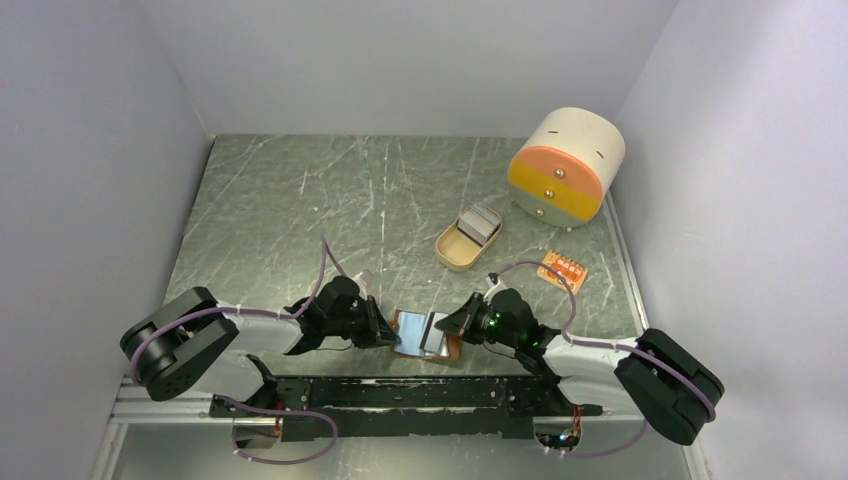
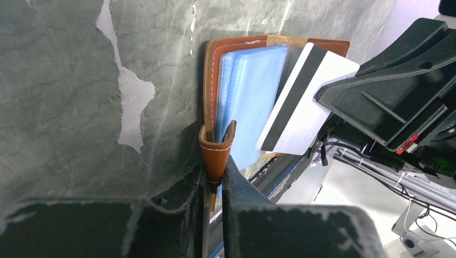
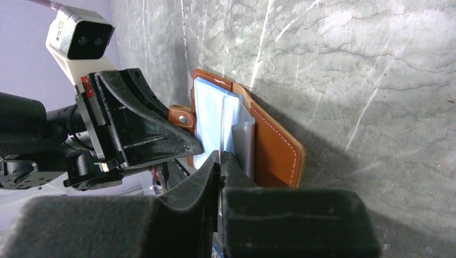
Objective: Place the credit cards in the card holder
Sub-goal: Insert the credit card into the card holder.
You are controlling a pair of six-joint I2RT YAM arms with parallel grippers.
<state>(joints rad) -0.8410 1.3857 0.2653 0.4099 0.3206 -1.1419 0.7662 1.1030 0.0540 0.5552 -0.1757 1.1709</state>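
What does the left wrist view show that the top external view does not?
Only left wrist: the left gripper pinching the snap strap of the card holder, and the white stitching on its leather. Only top external: the drum box, the tan dish holding more cards, the orange board. Both: the open card holder and the striped card held by the right gripper.

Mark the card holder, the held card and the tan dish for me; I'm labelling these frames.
card holder (image 2: 248,91): left wrist view, on its light blue lining.
held card (image 2: 317,102): left wrist view, on its white face beside the dark stripe.
tan dish (image 1: 452,258): top view, on its near rim.
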